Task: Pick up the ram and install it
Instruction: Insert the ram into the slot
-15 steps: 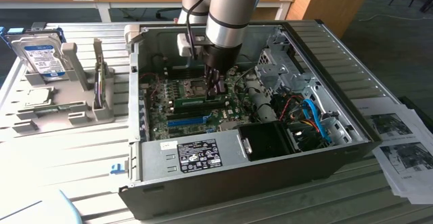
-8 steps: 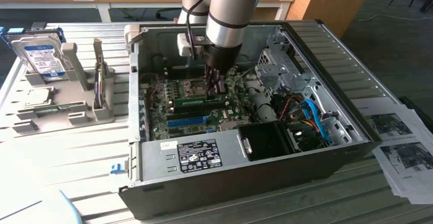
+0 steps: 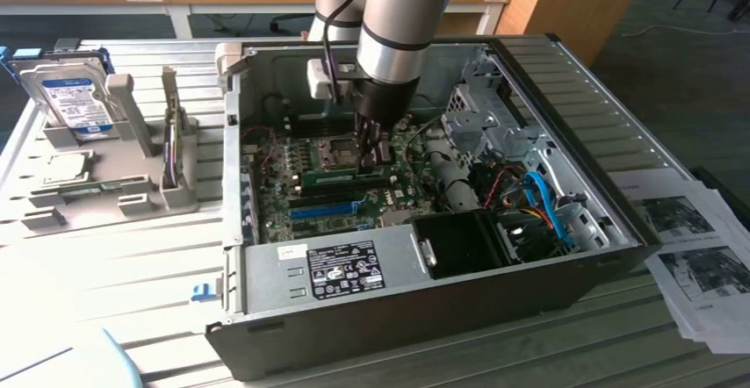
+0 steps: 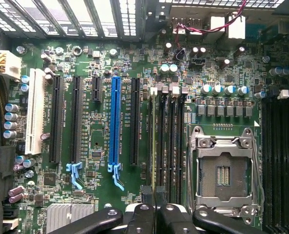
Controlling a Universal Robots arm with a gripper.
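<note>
A robot arm is reaching down into an open computer case (image 3: 609,168) that is lying on its side on a slatted table (image 3: 118,256). The end effector (image 3: 377,155) is sitting low over the green motherboard (image 3: 276,164), its fingers (image 4: 146,197) pressed almost together and pinching the thin top edge of the ram (image 3: 342,177). The ram is standing on edge along a memory slot beside the empty CPU socket (image 4: 224,170), stretching from the fingers toward the exterior view's left. A long blue slot (image 4: 116,122) is lying parallel to it, a few slots away. Outside the case, at the exterior view's left, a hard drive (image 3: 73,98) is standing upright in a grey holder. Printed sheets (image 3: 691,256) are lying at the exterior view's right.
</note>
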